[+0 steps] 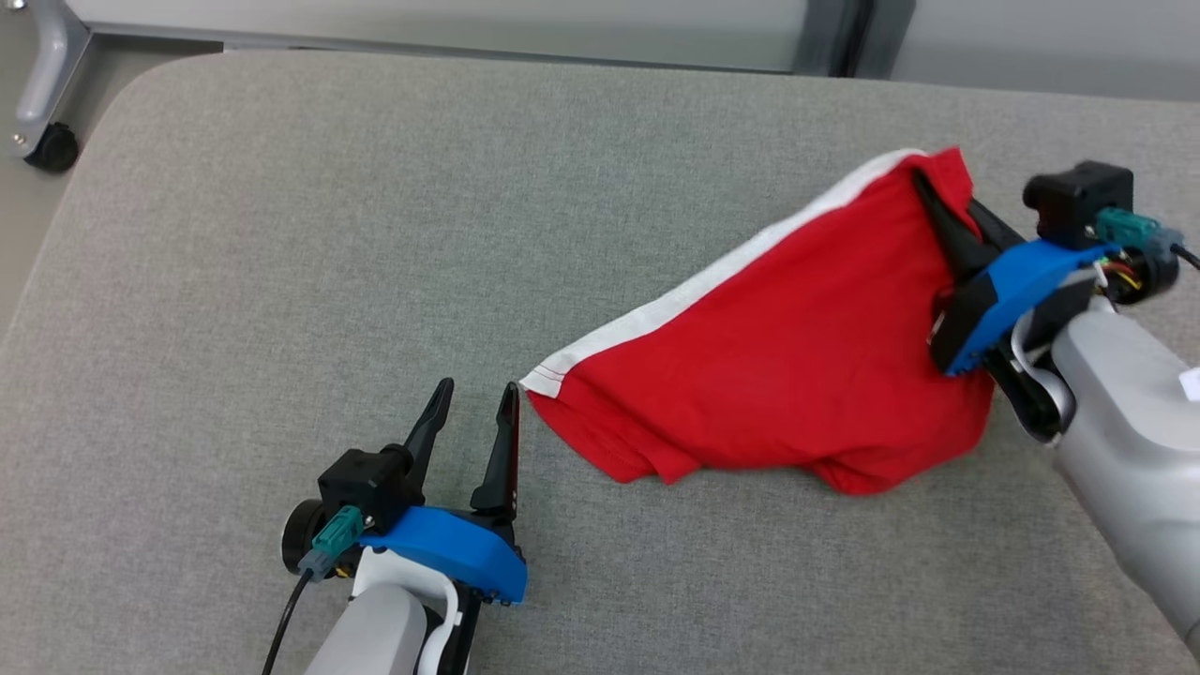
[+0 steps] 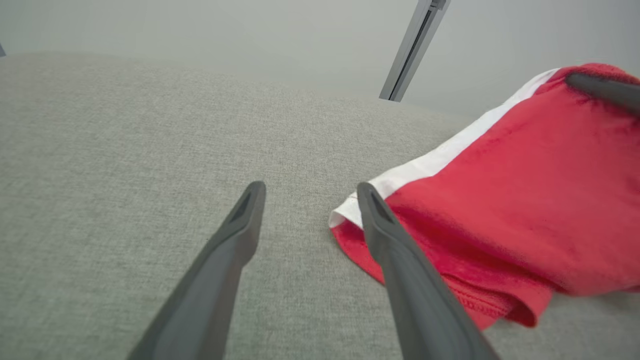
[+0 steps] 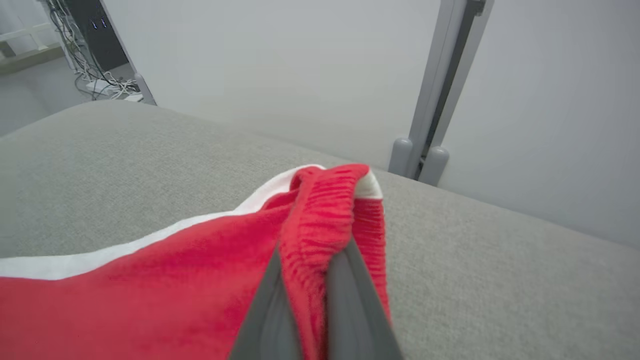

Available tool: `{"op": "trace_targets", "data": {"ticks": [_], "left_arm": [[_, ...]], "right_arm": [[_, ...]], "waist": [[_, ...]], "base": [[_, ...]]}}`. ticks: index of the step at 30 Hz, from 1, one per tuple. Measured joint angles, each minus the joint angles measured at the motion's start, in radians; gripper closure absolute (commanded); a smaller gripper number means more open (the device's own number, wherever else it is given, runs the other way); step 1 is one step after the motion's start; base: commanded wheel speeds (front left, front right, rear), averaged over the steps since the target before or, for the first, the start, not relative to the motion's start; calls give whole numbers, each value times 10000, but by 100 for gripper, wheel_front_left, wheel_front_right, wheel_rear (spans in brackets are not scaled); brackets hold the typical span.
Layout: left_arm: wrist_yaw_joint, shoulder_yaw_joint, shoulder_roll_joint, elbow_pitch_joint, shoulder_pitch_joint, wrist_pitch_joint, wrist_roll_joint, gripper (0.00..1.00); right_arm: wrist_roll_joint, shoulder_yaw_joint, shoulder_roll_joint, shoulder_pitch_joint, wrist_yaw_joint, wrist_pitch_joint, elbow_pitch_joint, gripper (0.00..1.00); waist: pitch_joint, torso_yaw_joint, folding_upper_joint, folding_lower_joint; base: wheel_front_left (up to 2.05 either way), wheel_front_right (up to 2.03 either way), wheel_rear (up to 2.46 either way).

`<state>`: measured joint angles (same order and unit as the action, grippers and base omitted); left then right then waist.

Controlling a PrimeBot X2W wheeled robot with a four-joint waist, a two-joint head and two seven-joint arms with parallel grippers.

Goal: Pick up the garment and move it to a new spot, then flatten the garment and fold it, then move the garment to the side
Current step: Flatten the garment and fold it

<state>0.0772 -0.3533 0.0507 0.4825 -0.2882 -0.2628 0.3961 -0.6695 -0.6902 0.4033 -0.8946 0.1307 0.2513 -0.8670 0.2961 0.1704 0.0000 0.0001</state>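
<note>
The garment (image 1: 797, 347) is red with a white side stripe and lies rumpled on the grey padded table, right of centre. My right gripper (image 1: 928, 192) is shut on the garment's elastic waistband at its far right corner; in the right wrist view the red band (image 3: 320, 225) is bunched between the two fingers. My left gripper (image 1: 478, 398) stands open at the lower left, its right fingertip (image 2: 367, 197) just beside the garment's near-left corner (image 2: 350, 220), where the white stripe ends. Nothing is between the left fingers.
The grey table (image 1: 375, 234) stretches wide to the left and behind the garment. A caster wheel (image 1: 52, 148) of a frame stands off the table's far-left corner. A grey post (image 3: 435, 100) rises against the wall behind the table.
</note>
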Motion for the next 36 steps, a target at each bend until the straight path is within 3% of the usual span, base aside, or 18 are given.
{"op": "trace_targets", "data": {"ticks": [3,8,14,19,23,25,26,32,36], "left_arm": [[25,82,2,84,107,0,-13,0],[90,151,-2,228,430,0,-86,0],[113,307,-4,336,906,2,-88,0],[127,516,-4,401,1210,0,-151,0],[163,612,-4,447,1282,0,-228,0],[165,667,-4,454,1298,0,-286,0],[167,688,-4,472,1298,0,-334,0],[173,732,-4,479,1297,0,-447,0],[113,648,-4,383,1209,0,-449,0]], "right_arm": [[102,142,-224,-105,0,71,617,100],[851,1294,-286,470,2,100,2738,100],[1476,2048,-378,3121,0,98,4531,100],[1808,2416,-384,5503,0,100,4727,99],[2098,2782,-474,6741,0,100,4242,78],[2224,3032,-581,7056,0,98,3870,43],[2307,3168,-646,7161,0,98,3691,0],[3032,4339,-1208,7210,0,100,3277,0],[3710,5402,-1707,7140,0,98,3986,0]], "waist": [[-245,-97,0,0],[-717,-379,0,0],[-1291,-895,1,0],[-1634,-1398,0,-3],[-1805,-1714,0,-3],[-1837,-1824,0,-3],[-1844,-1862,0,-3],[-1816,-1931,0,-3],[-1747,-1930,0,-2]], "base": [[0,0,0],[0,0,0],[0,0,0],[0,0,0],[0,0,0],[0,0,0],[0,0,0],[0,0,0],[0,0,0]]}}
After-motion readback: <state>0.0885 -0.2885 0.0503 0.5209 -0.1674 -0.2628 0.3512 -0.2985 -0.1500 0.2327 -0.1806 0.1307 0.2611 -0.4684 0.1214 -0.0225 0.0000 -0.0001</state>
